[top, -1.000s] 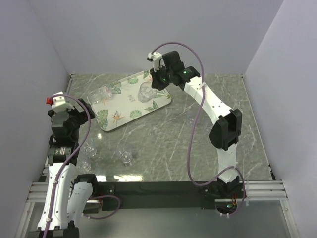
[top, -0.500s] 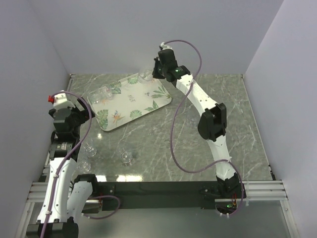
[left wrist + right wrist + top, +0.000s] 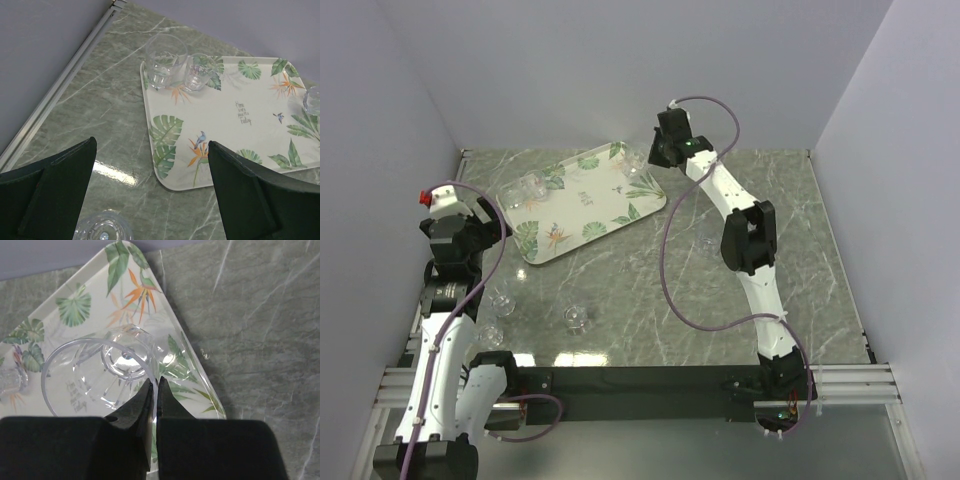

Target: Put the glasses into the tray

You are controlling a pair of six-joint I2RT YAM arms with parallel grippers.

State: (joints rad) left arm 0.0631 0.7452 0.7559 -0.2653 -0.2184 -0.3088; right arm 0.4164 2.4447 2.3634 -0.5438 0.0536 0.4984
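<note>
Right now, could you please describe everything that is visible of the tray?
The tray is a flat rectangle with rounded corners and a low rim, cream-white, printed with green leaves, orange flowers and small writing. It looks like smooth plastic. It lies flat on the marbled table, askew, at the far left. Two glasses stand in one corner; another glass is at the opposite end, at the right gripper.

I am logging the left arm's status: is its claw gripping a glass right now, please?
No, the left claw is wide open, and there is no glass between its spread fingers.
</note>
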